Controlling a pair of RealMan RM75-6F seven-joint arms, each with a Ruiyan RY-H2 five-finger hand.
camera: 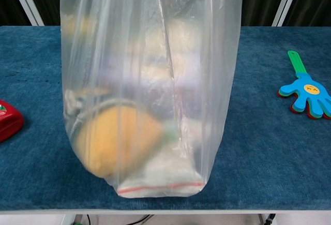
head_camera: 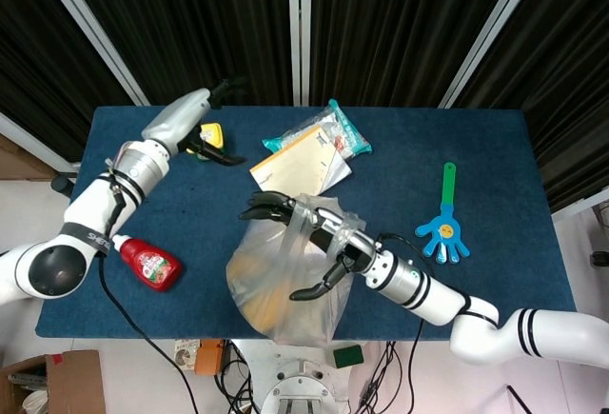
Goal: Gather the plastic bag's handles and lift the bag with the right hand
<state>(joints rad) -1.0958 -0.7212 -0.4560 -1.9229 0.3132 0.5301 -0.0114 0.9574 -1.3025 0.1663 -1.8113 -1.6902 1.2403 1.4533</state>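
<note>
The bag hangs over the table's near edge, its gathered handles looped over the open right hand, which holds it up (in the chest view the clear plastic fills most of the frame, an orange round thing and a zip pouch low inside). The left hand is far off at the table's back left, holding nothing, fingers apart, beside a yellow-lidded tub. A red bottle, snack packets and a blue clapper lie on the cloth.
</note>
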